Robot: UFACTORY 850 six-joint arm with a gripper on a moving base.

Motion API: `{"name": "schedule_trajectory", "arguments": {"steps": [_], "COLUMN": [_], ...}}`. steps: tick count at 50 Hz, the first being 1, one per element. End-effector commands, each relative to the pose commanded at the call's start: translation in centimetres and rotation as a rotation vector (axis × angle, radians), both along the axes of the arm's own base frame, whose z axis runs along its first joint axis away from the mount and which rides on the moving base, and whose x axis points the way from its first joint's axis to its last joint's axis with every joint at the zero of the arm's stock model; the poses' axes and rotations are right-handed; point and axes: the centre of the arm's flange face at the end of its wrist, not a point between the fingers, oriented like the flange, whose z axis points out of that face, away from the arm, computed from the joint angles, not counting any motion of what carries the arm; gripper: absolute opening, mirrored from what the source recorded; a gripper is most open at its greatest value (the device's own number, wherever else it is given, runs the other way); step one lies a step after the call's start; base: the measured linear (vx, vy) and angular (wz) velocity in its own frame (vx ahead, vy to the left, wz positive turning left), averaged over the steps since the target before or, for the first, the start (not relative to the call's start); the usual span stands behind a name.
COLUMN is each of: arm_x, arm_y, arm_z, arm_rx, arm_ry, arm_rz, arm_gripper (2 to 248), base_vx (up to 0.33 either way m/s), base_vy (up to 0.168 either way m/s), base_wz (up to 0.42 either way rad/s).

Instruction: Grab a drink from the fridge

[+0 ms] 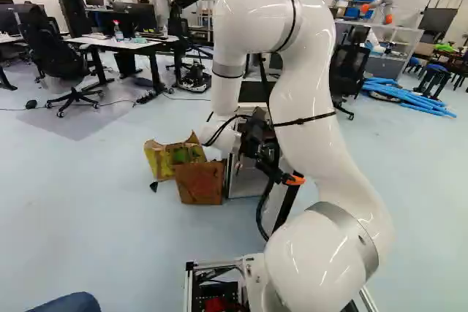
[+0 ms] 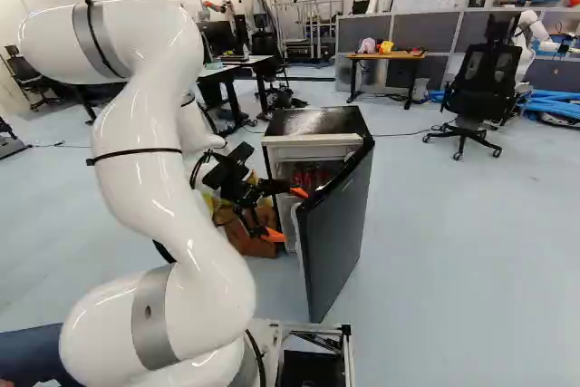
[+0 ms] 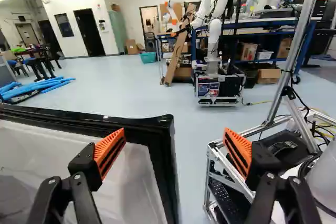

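Red drinks (image 2: 311, 175) show inside the small black-topped fridge (image 2: 319, 120) in the right base view. Its dark door (image 2: 337, 233) stands swung open toward the base. My gripper (image 2: 287, 214) is in front of the opening, close to the door's free edge, orange fingers spread. From the wrist, the gripper (image 3: 175, 141) is open with nothing between its pads. The door's white inner side (image 3: 100, 156) and black rim lie under and beside one finger. Whether that finger touches the door, I cannot tell. The drinks do not show in the wrist view.
Paper bags (image 1: 199, 183) stand on the floor beside the fridge. The base's metal frame (image 3: 210, 153) is near the other finger. Another robot (image 3: 214, 40) stands across the room. An office chair (image 2: 476, 88) is beyond the fridge. A person's knee (image 1: 69, 303) shows beside the base.
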Motion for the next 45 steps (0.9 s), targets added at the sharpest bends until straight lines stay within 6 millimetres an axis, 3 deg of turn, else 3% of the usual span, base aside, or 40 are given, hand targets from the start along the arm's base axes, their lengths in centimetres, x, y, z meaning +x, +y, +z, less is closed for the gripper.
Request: {"name": "schedule_trajectory", "arguments": {"steps": [45], "arm_x": [5.6], "arm_y": [-9.1], "arm_z": [1.9], "arm_rx": [0.029], "arm_ry": [-0.12], "arm_rz": [-0.229], "arm_gripper": [247], "base_vx": [0.0], "base_vy": [0.0], "base_wz": [0.0]}}
